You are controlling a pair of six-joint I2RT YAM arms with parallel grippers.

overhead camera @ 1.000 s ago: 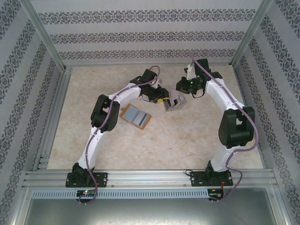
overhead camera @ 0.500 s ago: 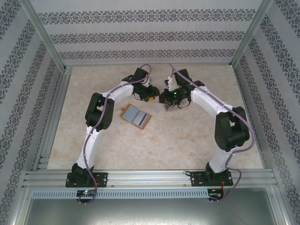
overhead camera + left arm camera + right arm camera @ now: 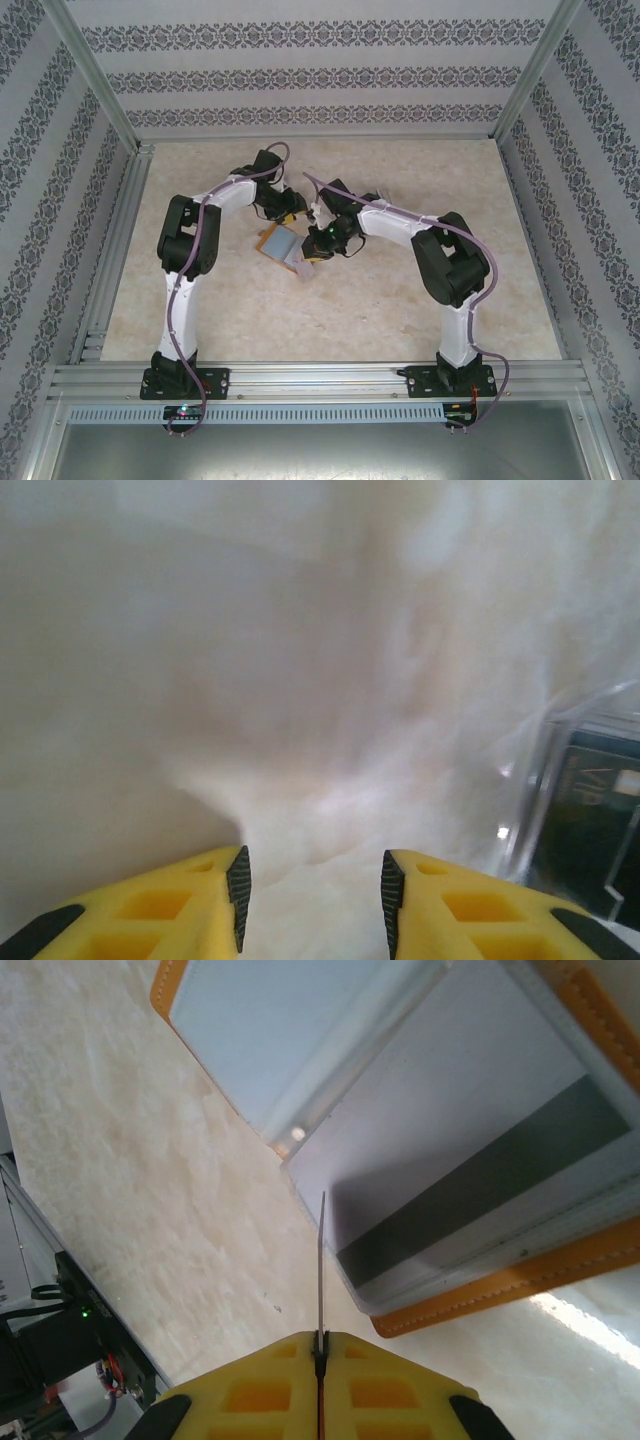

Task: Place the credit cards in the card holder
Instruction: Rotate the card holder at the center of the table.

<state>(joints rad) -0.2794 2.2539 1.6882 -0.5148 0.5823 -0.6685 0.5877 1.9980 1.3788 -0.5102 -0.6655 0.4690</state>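
The card holder (image 3: 278, 243) lies open on the table, orange-tan (image 3: 520, 1280) with clear pockets. One credit card (image 3: 470, 1150), pale with a dark stripe, sits in its right pocket, and a pale one (image 3: 270, 1020) in the left half. My right gripper (image 3: 320, 1340) is shut on another credit card (image 3: 321, 1260), seen edge-on and upright, just above the holder's middle fold. In the top view the right gripper (image 3: 314, 249) hovers at the holder's right edge. My left gripper (image 3: 312, 880) is open with nothing between its fingers; in the top view the left gripper (image 3: 289, 211) is just behind the holder.
A clear stand with dark cards (image 3: 590, 800) is close to the right of my left gripper. The two arms nearly meet over the table's middle (image 3: 310, 215). Patterned walls and aluminium posts (image 3: 100, 90) enclose the table; bare marble surface (image 3: 360, 320) lies in front.
Both arms have swung left. My right gripper carried its card from the card stand to over the open card holder. The left gripper moved left, behind the holder.
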